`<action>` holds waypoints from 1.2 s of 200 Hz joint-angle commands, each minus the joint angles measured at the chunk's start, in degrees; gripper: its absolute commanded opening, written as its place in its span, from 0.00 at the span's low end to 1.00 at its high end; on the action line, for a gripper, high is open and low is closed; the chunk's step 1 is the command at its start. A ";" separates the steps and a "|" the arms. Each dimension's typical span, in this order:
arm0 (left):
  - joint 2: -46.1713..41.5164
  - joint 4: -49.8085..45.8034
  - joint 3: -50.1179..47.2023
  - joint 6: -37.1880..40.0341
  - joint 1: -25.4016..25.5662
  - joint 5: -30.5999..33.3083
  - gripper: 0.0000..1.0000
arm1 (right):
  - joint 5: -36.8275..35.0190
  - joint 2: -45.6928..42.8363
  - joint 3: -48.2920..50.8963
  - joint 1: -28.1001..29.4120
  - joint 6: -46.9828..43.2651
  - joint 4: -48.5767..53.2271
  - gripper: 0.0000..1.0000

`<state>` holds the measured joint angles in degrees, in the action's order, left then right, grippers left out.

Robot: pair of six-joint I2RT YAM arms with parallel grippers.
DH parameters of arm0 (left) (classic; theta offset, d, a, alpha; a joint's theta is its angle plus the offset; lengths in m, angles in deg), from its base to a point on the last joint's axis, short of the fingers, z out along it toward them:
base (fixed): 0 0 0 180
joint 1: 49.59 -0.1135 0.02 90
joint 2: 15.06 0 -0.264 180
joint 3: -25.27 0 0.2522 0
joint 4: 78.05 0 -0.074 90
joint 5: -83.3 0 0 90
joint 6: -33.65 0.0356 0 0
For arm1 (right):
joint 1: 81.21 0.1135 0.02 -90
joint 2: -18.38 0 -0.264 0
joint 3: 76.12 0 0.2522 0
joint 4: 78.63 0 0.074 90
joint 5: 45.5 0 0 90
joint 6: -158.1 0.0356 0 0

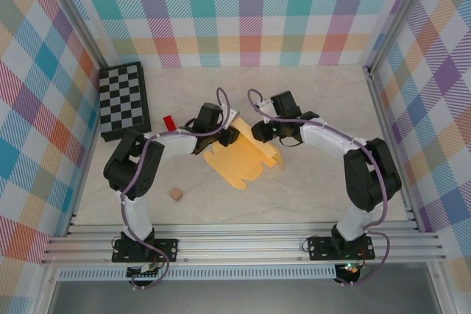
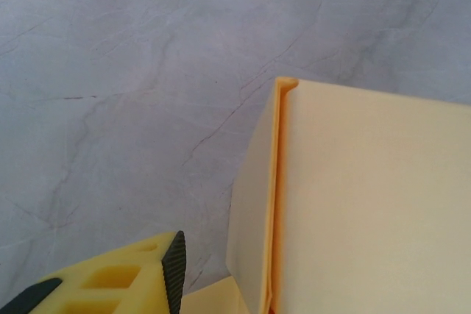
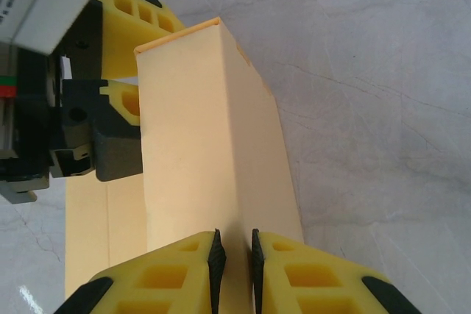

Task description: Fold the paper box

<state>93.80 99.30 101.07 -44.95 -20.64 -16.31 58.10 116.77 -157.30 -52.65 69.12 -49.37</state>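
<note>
The paper box (image 1: 239, 161) is a yellow-orange die-cut sheet lying mid-table, with its far part folded up into a standing panel (image 3: 191, 130). My right gripper (image 3: 235, 255) is shut on the middle of that raised fold, the card pinched between its pads. My left gripper (image 1: 229, 136) is at the panel's other side and stands open. One of its fingers (image 2: 173, 270) shows clear of the card with a gap between them. The folded panel (image 2: 368, 204) hides its other finger.
A small red block (image 1: 168, 122) lies just left of the left gripper. A small tan cube (image 1: 176, 194) sits nearer the front left. A black-and-white checkerboard (image 1: 125, 101) lies at the back left. Aluminium rails (image 1: 243, 240) edge the table.
</note>
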 commanded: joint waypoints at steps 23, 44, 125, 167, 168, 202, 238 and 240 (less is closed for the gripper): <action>-0.70 3.04 -1.16 0.11 0.85 -0.77 0.43 | 6.27 3.56 -2.64 -2.43 0.64 7.28 0.22; -0.41 2.59 -1.87 1.55 0.69 0.36 0.45 | 6.25 4.11 -3.64 -2.83 -0.39 8.54 0.22; 2.86 -1.50 4.37 -2.17 2.01 3.03 0.07 | 6.77 3.52 -5.30 -3.23 2.00 8.18 0.25; 4.08 -7.31 7.55 -4.62 3.66 9.00 0.00 | 5.93 1.62 -6.68 -3.79 6.00 7.76 0.28; 4.08 -7.58 7.60 -4.67 3.66 9.08 0.00 | 5.92 1.49 -6.77 -3.87 6.14 7.77 0.28; 2.78 -15.33 10.28 -7.78 3.66 11.05 0.00 | 0.80 -3.03 -10.38 -4.52 6.77 9.87 0.35; 0.86 -21.88 10.61 -10.16 3.66 14.58 0.00 | -3.33 -9.83 -11.51 -6.55 2.70 12.28 0.45; 0.77 -22.31 10.57 -10.28 3.66 14.85 0.00 | -3.39 -10.13 -11.62 -6.82 2.50 12.80 0.45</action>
<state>96.93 85.44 111.23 -52.23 -16.99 -5.55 57.64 112.25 -166.21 -57.70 74.27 -39.88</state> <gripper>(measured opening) 0.077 0.437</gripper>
